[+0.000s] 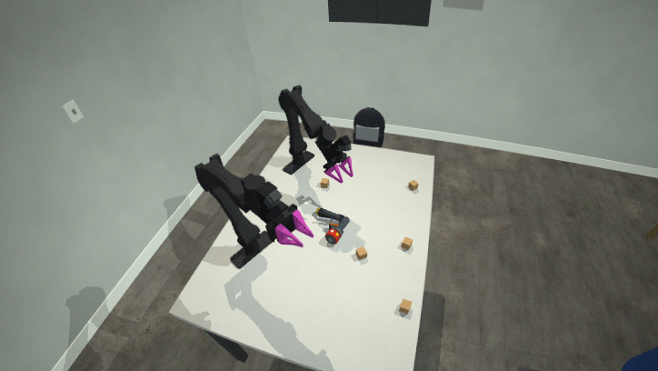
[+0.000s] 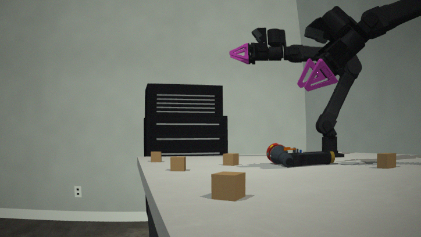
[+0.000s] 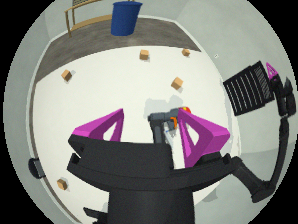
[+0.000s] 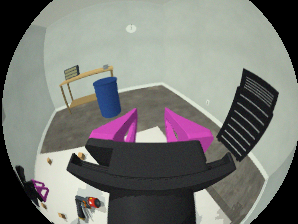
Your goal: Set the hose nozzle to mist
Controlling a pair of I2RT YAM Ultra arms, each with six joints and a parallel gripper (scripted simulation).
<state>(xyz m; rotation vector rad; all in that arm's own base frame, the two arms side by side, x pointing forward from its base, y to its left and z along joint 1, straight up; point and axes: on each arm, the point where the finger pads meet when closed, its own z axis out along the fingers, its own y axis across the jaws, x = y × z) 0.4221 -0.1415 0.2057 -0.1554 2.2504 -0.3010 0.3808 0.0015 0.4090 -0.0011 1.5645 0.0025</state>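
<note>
Currently, the left pincer [image 1: 346, 178] [image 2: 303, 88] [image 3: 151, 110] [image 4: 46, 186] hangs wide and the right pincer [image 1: 307, 241] [image 2: 230, 53] [image 3: 267, 65] [image 4: 151, 109] part-open, while the hose nozzle [image 1: 341, 224] [image 2: 309, 158] [image 3: 158, 129] [image 4: 80, 207] lies on the worktop [image 1: 368, 295] [image 2: 294, 205] [image 3: 110, 90] [image 4: 60, 175].
</note>
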